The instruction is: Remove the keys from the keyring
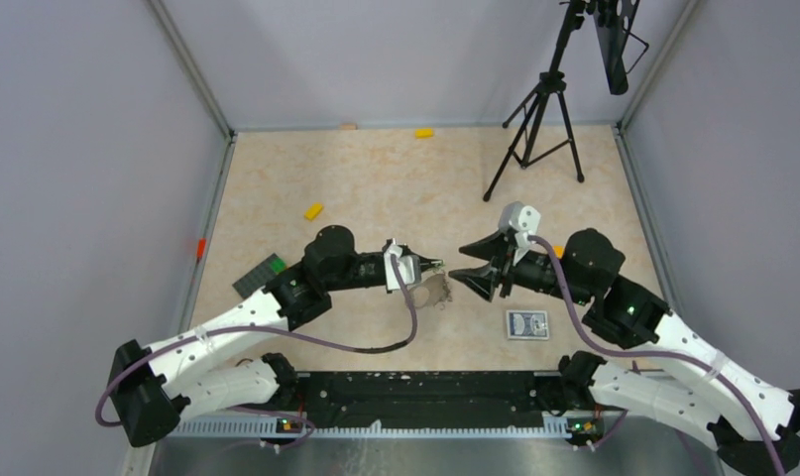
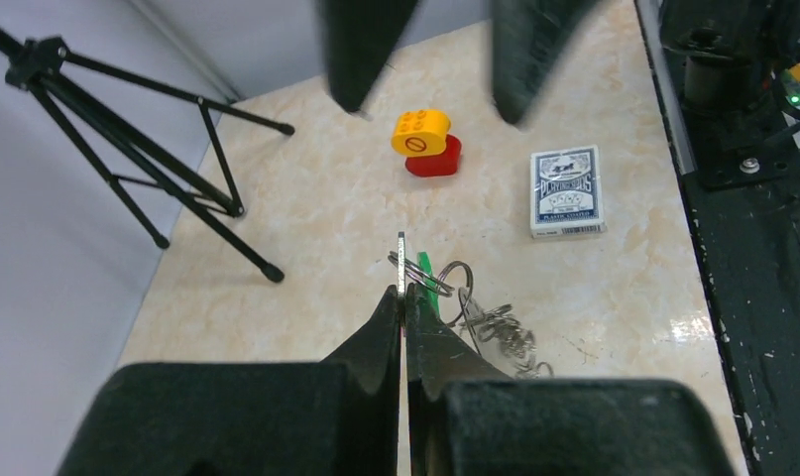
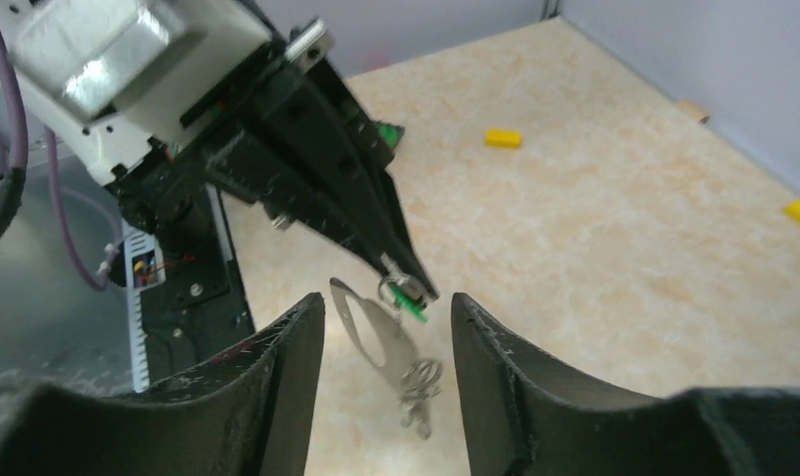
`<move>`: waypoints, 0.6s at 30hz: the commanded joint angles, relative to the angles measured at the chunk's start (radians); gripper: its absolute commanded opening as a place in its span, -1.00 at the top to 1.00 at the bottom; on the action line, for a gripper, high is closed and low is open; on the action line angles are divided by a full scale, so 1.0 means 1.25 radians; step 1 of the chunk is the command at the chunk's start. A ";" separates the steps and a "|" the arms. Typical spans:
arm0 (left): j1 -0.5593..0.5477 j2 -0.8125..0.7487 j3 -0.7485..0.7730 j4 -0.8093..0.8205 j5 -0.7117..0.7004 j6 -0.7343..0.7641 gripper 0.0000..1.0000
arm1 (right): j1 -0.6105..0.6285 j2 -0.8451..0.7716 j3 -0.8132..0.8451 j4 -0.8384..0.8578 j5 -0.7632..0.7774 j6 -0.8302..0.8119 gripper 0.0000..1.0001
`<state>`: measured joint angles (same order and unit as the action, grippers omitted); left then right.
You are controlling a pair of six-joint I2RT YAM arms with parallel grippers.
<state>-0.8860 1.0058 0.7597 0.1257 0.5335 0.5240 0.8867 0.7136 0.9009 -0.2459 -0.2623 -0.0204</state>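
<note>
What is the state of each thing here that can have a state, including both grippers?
left gripper: shut on the edge of the keyring.
right gripper: open, just short of the keyring, not gripping it.
keyring: held up, hanging from the left gripper.
keys: on the keyring, none removed yet.
card box: closed, lying flat.
tripod: standing, legs spread.

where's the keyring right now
In the top view the keyring is held mid-table by the left gripper, just before the open right gripper, with the playing-card box to its right.
</note>
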 commanded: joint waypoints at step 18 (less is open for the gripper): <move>-0.004 -0.007 0.095 -0.042 -0.051 -0.122 1.00 | 0.002 -0.011 -0.277 0.327 -0.103 -0.149 -0.31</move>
<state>-0.8864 1.0103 0.8169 0.0532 0.4885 0.4061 0.8864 0.6651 0.4988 0.0967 -0.3641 -0.1936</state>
